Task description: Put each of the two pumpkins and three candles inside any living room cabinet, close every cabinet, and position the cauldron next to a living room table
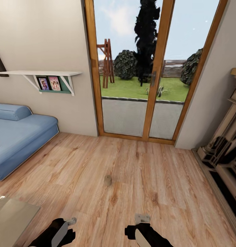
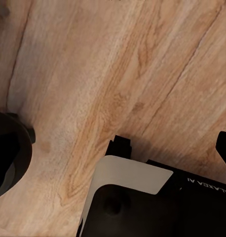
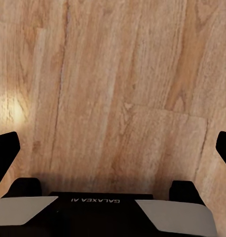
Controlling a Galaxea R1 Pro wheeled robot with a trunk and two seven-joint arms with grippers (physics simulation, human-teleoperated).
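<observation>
One candle (image 1: 108, 180), a short pale cylinder, stands upright on the wooden floor in the middle of the head view. It is well ahead of both grippers. My left gripper (image 1: 71, 221) and right gripper (image 1: 142, 218) hang low at the near edge of that view, over bare floor. In the right wrist view the right gripper (image 3: 113, 148) is open, its dark fingers (image 3: 5, 150) far apart with only floorboards between them. One left finger (image 2: 224, 148) shows at the frame edge in the left wrist view, holding nothing. The pumpkins, the cabinet and the cauldron are out of view.
A blue sofa (image 1: 18, 137) lies at the left under a white wall shelf (image 1: 38, 73). A glass door with a wooden frame (image 1: 150, 82) is straight ahead. A fireplace surround (image 1: 224, 147) stands at the right. A pale table corner (image 1: 11, 216) is at the near left.
</observation>
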